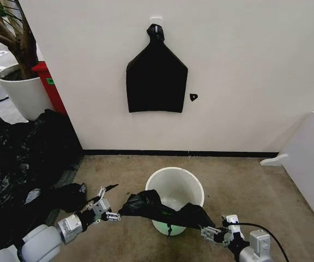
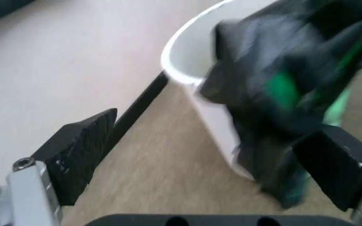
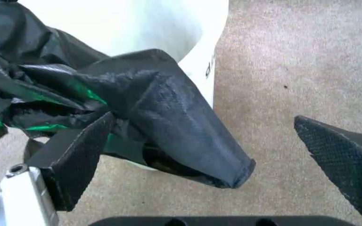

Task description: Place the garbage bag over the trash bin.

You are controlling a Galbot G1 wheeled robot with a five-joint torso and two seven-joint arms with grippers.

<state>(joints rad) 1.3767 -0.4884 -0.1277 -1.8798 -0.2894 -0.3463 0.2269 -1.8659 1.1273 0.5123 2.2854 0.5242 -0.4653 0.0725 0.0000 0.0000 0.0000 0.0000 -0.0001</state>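
Observation:
The trash bin (image 1: 187, 183) is a round white bucket standing on the carpet in the middle of the head view. The garbage bag (image 1: 165, 210), black and wrinkled, lies bunched across the bin's near rim and hangs down its front. My left gripper (image 1: 116, 202) is open just beside the bag's left end. In the left wrist view the bag (image 2: 282, 84) and bin (image 2: 187, 52) lie ahead of the left gripper (image 2: 206, 136). My right gripper (image 1: 214, 228) is at the bag's right end. Its jaws stand wide apart around a loose corner of the bag (image 3: 193, 132), beside the bin (image 3: 168, 23).
A flat black bundle (image 1: 157, 82) hangs on the wall behind the bin. A heap of black sheeting (image 1: 20, 158) fills the left side, with a large white plant pot (image 1: 23, 95) behind it. A white panel (image 1: 309, 158) stands at the right. Bare carpet (image 1: 244, 180) surrounds the bin.

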